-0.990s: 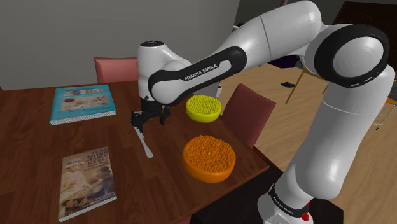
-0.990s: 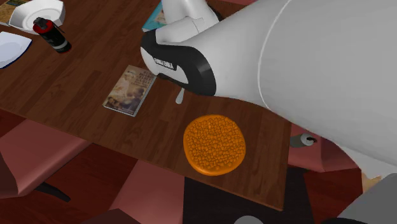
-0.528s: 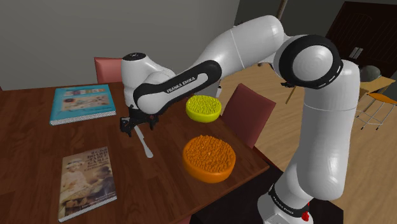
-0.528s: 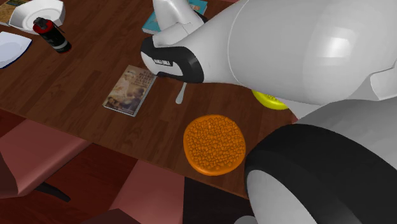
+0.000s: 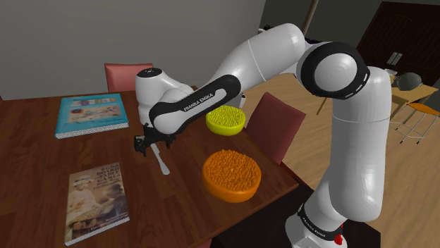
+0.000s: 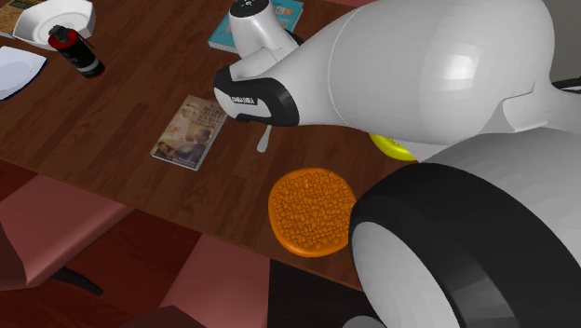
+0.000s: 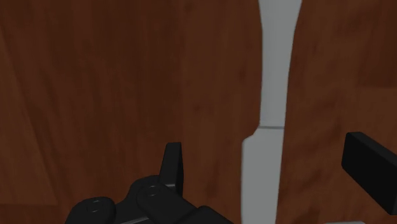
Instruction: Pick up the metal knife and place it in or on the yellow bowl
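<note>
Jaws have shifted toward the shoulder view's left and dropped, now spread astride the pale grey knife (image 7: 273, 76) (no contact yet), which lies flat on the worktop (image 5: 42, 162), yellow bowl (image 5: 225, 120) off to its right; closing looks next.

Soft even light, dimmer wrist view

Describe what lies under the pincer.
A pale grey knife lies flat on the brown wooden table, between the open pincer's fingers, untouched. In the shoulder view the pincer covers the knife's far end.
</note>
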### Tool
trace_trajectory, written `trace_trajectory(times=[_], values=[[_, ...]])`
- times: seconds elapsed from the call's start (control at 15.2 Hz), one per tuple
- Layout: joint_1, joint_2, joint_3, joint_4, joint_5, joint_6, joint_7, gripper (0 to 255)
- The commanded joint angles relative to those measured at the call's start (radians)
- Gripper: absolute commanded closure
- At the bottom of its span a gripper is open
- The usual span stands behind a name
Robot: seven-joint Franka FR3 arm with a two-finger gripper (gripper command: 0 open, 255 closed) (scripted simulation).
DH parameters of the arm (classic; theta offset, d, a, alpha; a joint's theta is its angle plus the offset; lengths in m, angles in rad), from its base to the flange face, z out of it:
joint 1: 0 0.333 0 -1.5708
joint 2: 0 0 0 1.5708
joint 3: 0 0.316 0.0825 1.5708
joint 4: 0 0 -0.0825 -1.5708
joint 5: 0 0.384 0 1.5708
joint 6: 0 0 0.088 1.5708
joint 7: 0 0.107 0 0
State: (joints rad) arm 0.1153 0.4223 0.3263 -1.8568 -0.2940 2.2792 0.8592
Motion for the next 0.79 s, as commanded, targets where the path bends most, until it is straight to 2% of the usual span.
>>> trace_trajectory(times=[0.0, 0.2, 0.26, 0.73], values=[[0.0, 0.001, 0.0, 0.0, 0.0, 0.001, 0.0, 0], [0.0, 0.0, 0.0, 0.0, 0.0, 0.001, 0.0, 0], [0.0, 0.0, 0.0, 0.0, 0.0, 0.001, 0.0, 255], [0.003, 0.003, 0.0, 0.002, -0.002, 0.0, 0.005, 255]])
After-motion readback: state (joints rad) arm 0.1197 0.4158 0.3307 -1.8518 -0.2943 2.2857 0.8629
